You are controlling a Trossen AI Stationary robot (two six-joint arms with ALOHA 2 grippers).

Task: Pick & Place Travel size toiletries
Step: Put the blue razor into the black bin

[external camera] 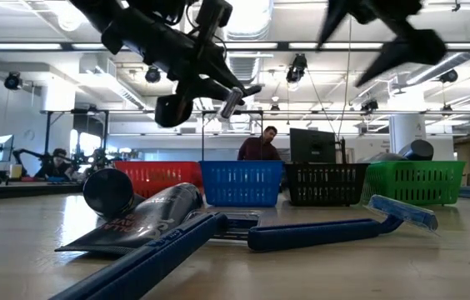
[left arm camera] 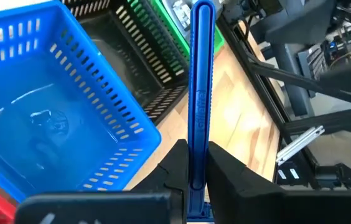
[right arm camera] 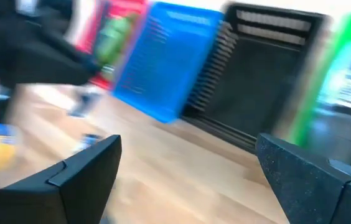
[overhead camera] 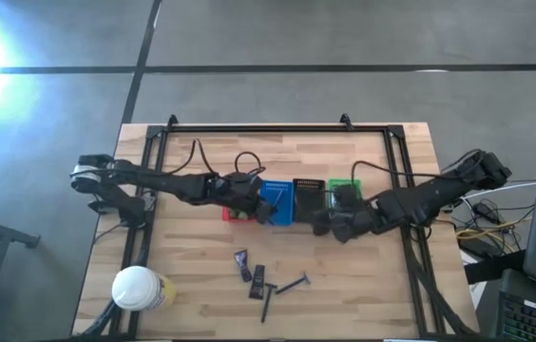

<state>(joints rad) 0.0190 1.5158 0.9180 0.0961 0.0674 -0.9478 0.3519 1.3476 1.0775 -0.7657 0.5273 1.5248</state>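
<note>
Left claw pinched shut on a blue razor, handle running straight out between the dark fingers, held in the air over the near edge of the blue basket; seen from above at, between the red basket and the blue one. Right claw spread wide and holding nothing, hovering above bare tabletop just near of the black basket and green basket; from above at. Four baskets in a row across the middle of the tabletop, left to right red, blue, black, green. Something green inside the red basket in the right wrist view, too blurred to name. Remaining toiletries loose on the near part of the tabletop, well apart from the baskets: a small dark tube, a dark oblong piece just right of it, a thin blue razor farther right, another razor nearest the edge. From table height, a dark tube lying with its round cap to the left, two blue razors stretched in front. White-lidded yellow container at the near left corner. A person in the room behind the baskets.
</note>
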